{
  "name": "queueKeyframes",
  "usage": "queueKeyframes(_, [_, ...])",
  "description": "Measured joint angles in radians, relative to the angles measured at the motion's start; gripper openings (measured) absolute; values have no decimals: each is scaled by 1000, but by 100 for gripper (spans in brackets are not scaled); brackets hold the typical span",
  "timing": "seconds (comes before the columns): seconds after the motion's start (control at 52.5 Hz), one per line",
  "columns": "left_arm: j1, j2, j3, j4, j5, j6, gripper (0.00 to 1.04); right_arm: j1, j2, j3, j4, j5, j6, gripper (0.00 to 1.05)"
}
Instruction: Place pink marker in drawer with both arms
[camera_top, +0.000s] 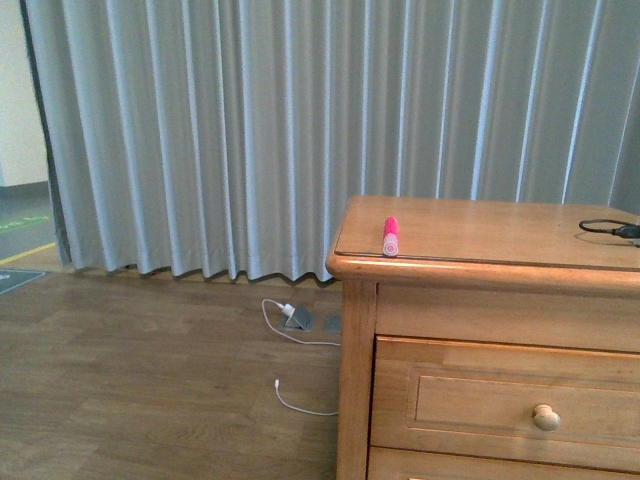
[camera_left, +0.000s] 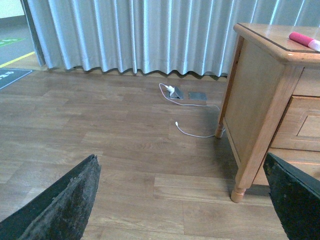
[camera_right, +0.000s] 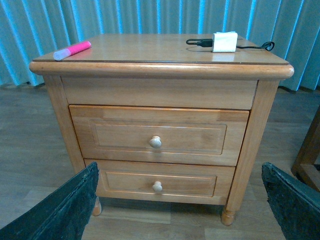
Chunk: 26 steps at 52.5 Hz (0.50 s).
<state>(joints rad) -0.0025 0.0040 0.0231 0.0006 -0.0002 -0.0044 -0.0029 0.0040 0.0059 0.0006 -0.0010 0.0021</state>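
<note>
The pink marker (camera_top: 391, 236) lies on the dresser top near its front left corner, cap end towards the front edge; it also shows as the pink marker (camera_right: 73, 50) and the pink marker (camera_left: 304, 40). The drawer (camera_right: 159, 135), the upper one with a round pale knob (camera_right: 155, 142), is closed; the drawer (camera_top: 510, 400) shows partly in the front view. My left gripper (camera_left: 182, 200) hangs open above the floor, left of the dresser. My right gripper (camera_right: 180, 200) is open, facing the dresser front from a distance. Neither arm shows in the front view.
A white charger block (camera_right: 224, 41) with a black cable (camera_top: 608, 229) lies on the dresser top at the right. A second drawer (camera_right: 160, 182) sits below. A white cable (camera_left: 192, 132) and floor socket (camera_left: 176, 92) lie on the wood floor by the curtain (camera_top: 300, 130).
</note>
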Motion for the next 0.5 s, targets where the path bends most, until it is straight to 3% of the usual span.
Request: queueKeyframes(0.495, [0,0,0,0,0,0,99,0,0,0,0,0,0,96])
